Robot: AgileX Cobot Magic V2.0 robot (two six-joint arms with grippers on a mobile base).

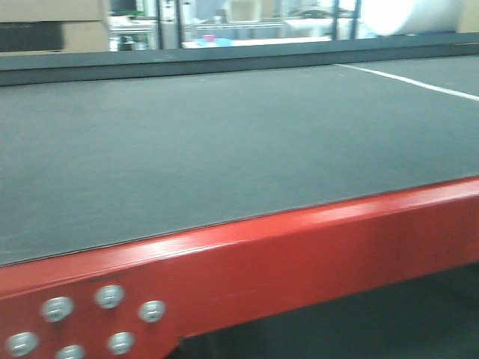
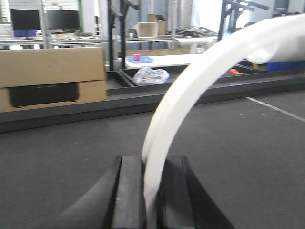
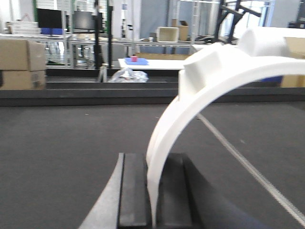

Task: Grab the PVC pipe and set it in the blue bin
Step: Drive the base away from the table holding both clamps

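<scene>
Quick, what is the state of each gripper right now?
Left gripper: closed and empty.
Right gripper: closed and empty.

Front view: low at the red edge [image 1: 299,247] of my tabletop [image 1: 224,134], facing across. Wrist views: tight behind my left gripper [image 2: 151,167] and right gripper [image 3: 152,164]; both share the far plastic bag [image 2: 150,75].

No text or label can be read — the cardboard box [image 2: 52,67] included.
</scene>
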